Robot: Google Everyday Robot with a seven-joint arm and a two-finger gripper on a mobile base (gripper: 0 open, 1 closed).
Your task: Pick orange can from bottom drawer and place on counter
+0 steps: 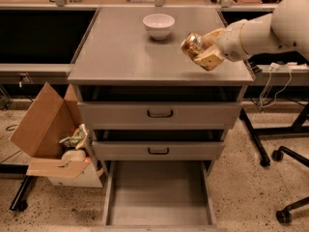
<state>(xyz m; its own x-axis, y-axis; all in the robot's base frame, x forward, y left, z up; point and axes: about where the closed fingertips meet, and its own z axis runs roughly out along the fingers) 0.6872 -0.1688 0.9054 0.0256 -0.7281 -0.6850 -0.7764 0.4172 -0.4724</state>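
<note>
Box (46, 129) sits on the floor left of the pulled-out bottom drawer (159, 202). On the counter (120, 52) stands a white bowl (159, 25). Right of it the gripper (202, 50) clasps the can (192, 42), tilted, over the counter's right side.

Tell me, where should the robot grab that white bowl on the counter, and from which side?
Probably the rim, from above: the white bowl stands upright, mouth open, so one finger could go inside and one outside. Its edge toward the picture's right is nearest the gripper, which hangs above the counter at its right part, shut on the orange can; that must go down first.
</note>
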